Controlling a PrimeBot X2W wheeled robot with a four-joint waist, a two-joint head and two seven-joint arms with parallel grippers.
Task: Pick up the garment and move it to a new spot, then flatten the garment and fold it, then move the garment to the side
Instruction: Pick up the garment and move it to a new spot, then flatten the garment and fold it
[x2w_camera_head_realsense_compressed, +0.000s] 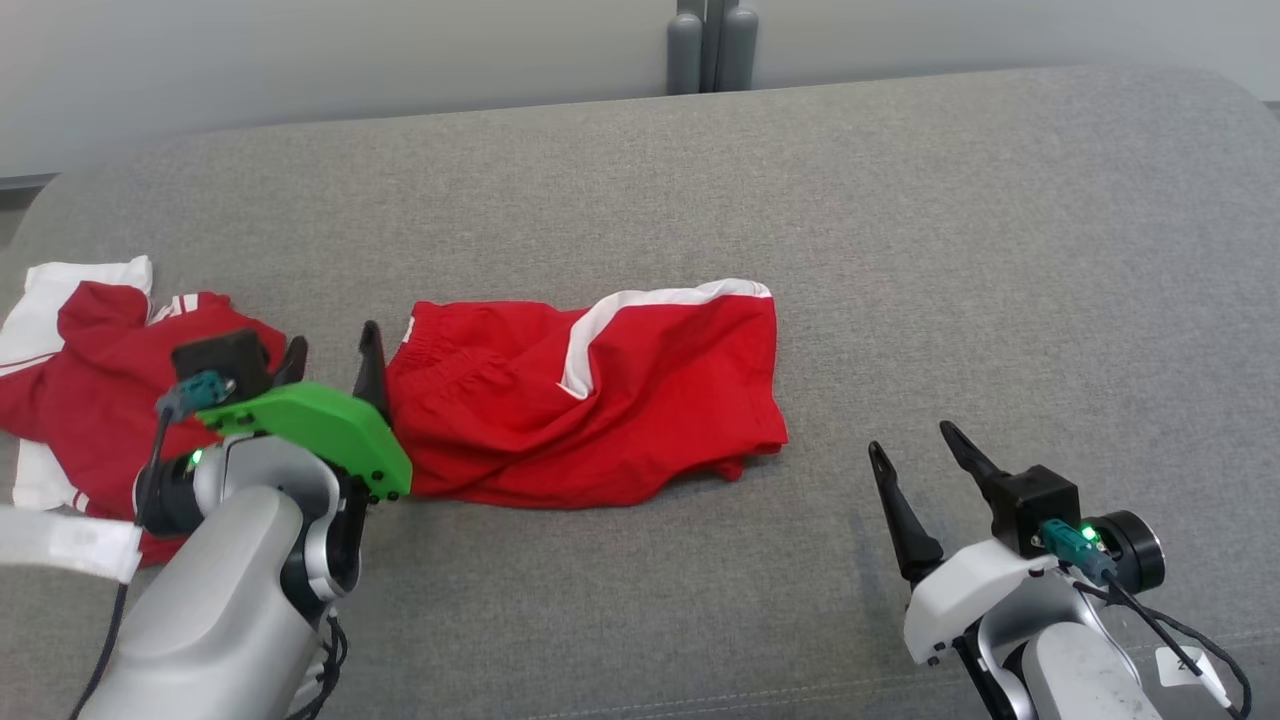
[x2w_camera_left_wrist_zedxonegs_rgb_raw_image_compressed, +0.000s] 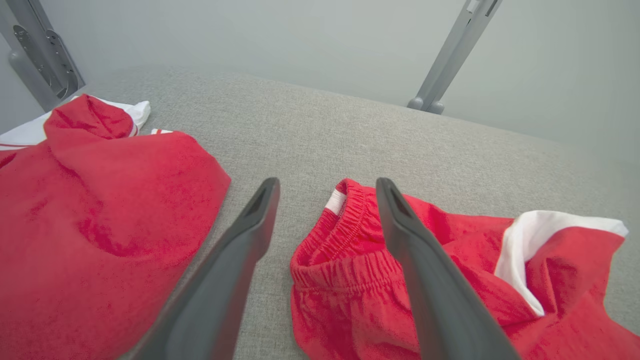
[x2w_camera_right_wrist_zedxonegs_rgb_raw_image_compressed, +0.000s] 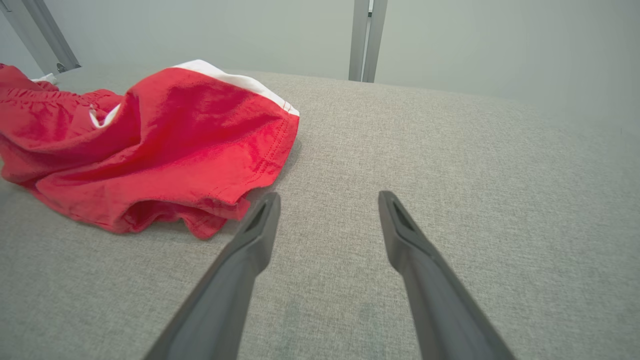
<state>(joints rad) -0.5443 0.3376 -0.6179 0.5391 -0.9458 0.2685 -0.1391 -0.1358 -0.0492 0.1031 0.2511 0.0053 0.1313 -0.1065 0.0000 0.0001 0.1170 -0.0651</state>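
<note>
Shorts (x2w_camera_head_realsense_compressed: 600, 400) lie crumpled mid-cushion (x2w_camera_head_realsense_compressed: 900, 250): soft, light, floppy, best pinched at the waistband (x2w_camera_head_realsense_compressed: 440, 335). Left gripper (x2w_camera_head_realsense_compressed: 333, 340), fingers wide and empty, sits beside that waistband; right gripper (x2w_camera_head_realsense_compressed: 912, 440), equally wide and empty, waits near right.

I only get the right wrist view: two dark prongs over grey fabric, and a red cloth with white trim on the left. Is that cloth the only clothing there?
Observer: No. Beyond those red shorts with the white stripe, a crumpled red and white garment lies at the left end of the grey upholstered cushion, apart from them.
Operator: Is the other arm around?
Observer: Yes. The left gripper is over the gap between the two garments, at the shorts' waistband end.
Operator: Is it holding anything?
Observer: No. Its fingers are spread wide and grip nothing.
</note>
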